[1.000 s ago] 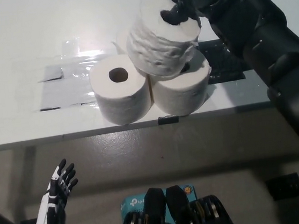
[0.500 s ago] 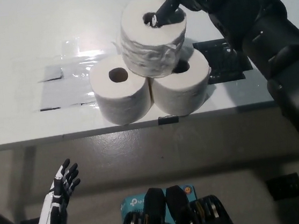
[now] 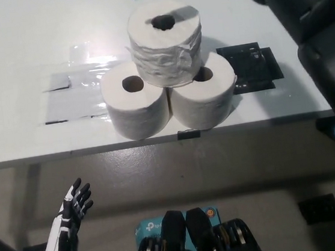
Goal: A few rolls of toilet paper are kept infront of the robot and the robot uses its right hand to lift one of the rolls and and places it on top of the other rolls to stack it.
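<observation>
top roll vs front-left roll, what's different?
The top roll rests on the rolls below; the front-left roll stands on the table. The top roll's outer wrap looks wrinkled and loose; the front-left roll's side is smooth. The top roll's core reads dark, the front-left roll's is an open lit hole. Both are white toilet paper rolls, upright, untouched by either hand.
</observation>
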You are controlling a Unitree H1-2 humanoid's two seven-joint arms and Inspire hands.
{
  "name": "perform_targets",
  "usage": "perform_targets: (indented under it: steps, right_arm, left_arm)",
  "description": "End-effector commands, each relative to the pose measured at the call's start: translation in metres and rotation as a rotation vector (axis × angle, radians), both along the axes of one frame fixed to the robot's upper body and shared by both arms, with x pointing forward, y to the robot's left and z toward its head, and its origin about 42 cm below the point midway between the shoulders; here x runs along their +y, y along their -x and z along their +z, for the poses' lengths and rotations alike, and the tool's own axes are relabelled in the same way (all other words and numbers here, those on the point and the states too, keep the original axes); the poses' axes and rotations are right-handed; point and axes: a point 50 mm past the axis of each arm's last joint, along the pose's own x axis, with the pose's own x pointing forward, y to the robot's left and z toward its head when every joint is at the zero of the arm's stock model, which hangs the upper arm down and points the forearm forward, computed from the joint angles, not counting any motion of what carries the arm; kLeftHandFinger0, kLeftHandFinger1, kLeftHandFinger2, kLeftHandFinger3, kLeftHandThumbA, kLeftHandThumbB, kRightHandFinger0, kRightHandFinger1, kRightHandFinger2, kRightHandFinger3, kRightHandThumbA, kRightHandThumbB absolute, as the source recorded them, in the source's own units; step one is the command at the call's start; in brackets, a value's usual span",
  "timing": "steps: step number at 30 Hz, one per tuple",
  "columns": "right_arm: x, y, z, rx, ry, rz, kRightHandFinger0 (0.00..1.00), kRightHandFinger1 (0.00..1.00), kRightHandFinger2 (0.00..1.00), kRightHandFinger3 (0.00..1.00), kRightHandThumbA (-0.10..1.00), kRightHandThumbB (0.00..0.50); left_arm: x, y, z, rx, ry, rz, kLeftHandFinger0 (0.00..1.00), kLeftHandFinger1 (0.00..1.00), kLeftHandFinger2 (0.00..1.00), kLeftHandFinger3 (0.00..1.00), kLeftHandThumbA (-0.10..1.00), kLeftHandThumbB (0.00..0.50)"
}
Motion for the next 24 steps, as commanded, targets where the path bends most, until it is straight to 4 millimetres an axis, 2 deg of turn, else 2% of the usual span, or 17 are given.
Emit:
perform_targets:
  steps: [1, 2, 3, 4, 6, 8, 9, 10, 12, 14, 17, 18, 19, 20, 21, 23, 24]
  right_arm:
    - [-0.008, 0.015, 0.086, -0.139, -0.116, 0.033, 1.0, 1.0, 1.0, 1.0, 0.96, 0.426]
    - [-0.016, 0.017, 0.103, -0.186, -0.158, 0.016, 1.0, 1.0, 1.0, 1.0, 1.0, 0.451]
    - [-0.022, 0.019, 0.115, -0.231, -0.184, 0.011, 1.0, 1.0, 1.0, 1.0, 1.0, 0.49]
    - [-0.028, 0.021, 0.125, -0.273, -0.205, 0.011, 1.0, 1.0, 1.0, 1.0, 1.0, 0.493]
    - [-0.05, 0.03, 0.161, -0.406, -0.347, -0.006, 1.0, 1.0, 1.0, 1.0, 1.0, 0.469]
    - [-0.075, 0.045, 0.192, -0.587, -0.362, -0.003, 1.0, 1.0, 1.0, 1.0, 1.0, 0.455]
    - [-0.083, 0.053, 0.198, -0.625, -0.363, 0.004, 1.0, 1.0, 1.0, 1.0, 1.0, 0.46]
    - [-0.101, 0.07, 0.206, -0.699, -0.373, 0.014, 1.0, 1.0, 1.0, 1.0, 1.0, 0.473]
    - [-0.134, 0.104, 0.201, -0.807, -0.389, 0.029, 1.0, 1.0, 1.0, 1.0, 1.0, 0.498]
    - [-0.169, 0.143, 0.182, -0.902, -0.4, 0.014, 1.0, 1.0, 1.0, 1.0, 1.0, 0.467]
    - [-0.219, 0.203, 0.137, -1.032, -0.432, 0.007, 1.0, 1.0, 1.0, 1.0, 1.0, 0.346]
    - [-0.231, 0.217, 0.124, -1.07, -0.431, 0.0, 1.0, 1.0, 1.0, 1.0, 1.0, 0.341]
    - [-0.236, 0.221, 0.119, -1.093, -0.424, -0.006, 1.0, 1.0, 1.0, 1.0, 1.0, 0.312]
    - [-0.253, 0.237, 0.095, -1.16, -0.451, -0.035, 1.0, 1.0, 1.0, 1.0, 1.0, 0.27]
    - [-0.259, 0.246, 0.078, -1.2, -0.484, -0.082, 1.0, 1.0, 1.0, 1.0, 1.0, 0.256]
    - [-0.272, 0.273, 0.022, -1.281, -0.632, -0.216, 1.0, 1.0, 1.0, 1.0, 1.0, 0.211]
    - [-0.272, 0.282, 0.002, -1.283, -0.698, -0.241, 1.0, 1.0, 1.0, 1.0, 1.0, 0.194]
  left_arm:
    - [-0.004, -0.004, 0.009, -0.06, 0.012, -0.027, 1.0, 1.0, 1.0, 1.0, 1.0, 0.073]
    - [-0.005, -0.002, 0.009, -0.063, 0.015, -0.028, 1.0, 1.0, 1.0, 1.0, 1.0, 0.066]
    - [-0.005, -0.003, 0.01, -0.067, 0.016, -0.028, 1.0, 1.0, 1.0, 1.0, 1.0, 0.073]
    - [-0.005, -0.004, 0.011, -0.067, 0.014, -0.029, 1.0, 1.0, 1.0, 1.0, 1.0, 0.074]
    - [-0.004, -0.004, 0.011, -0.059, 0.023, -0.026, 1.0, 1.0, 1.0, 1.0, 1.0, 0.098]
    - [-0.002, -0.007, 0.013, -0.067, 0.008, -0.012, 1.0, 1.0, 1.0, 1.0, 1.0, 0.106]
    - [-0.002, -0.007, 0.013, -0.069, 0.005, -0.008, 1.0, 1.0, 1.0, 1.0, 1.0, 0.099]
    - [-0.001, -0.009, 0.014, -0.076, 0.0, 0.0, 1.0, 1.0, 1.0, 1.0, 1.0, 0.109]
    - [-0.001, -0.009, 0.014, -0.078, 0.021, 0.003, 1.0, 1.0, 1.0, 1.0, 1.0, 0.113]
    - [0.002, -0.014, 0.018, -0.093, 0.032, -0.006, 1.0, 1.0, 1.0, 1.0, 1.0, 0.121]
    - [0.0, -0.021, 0.021, -0.101, 0.063, -0.009, 1.0, 1.0, 1.0, 1.0, 1.0, 0.148]
    - [-0.001, -0.024, 0.022, -0.104, 0.07, -0.007, 1.0, 1.0, 1.0, 1.0, 1.0, 0.149]
    - [-0.001, -0.027, 0.023, -0.107, 0.074, -0.007, 1.0, 1.0, 1.0, 1.0, 1.0, 0.147]
    - [0.0, -0.034, 0.027, -0.118, 0.08, -0.009, 1.0, 1.0, 1.0, 1.0, 1.0, 0.15]
    - [0.0, -0.038, 0.03, -0.123, 0.08, -0.011, 1.0, 1.0, 1.0, 1.0, 1.0, 0.157]
    - [-0.002, -0.049, 0.034, -0.137, 0.087, -0.02, 1.0, 1.0, 1.0, 1.0, 1.0, 0.163]
    - [-0.003, -0.053, 0.035, -0.142, 0.091, -0.023, 1.0, 1.0, 1.0, 1.0, 1.0, 0.163]
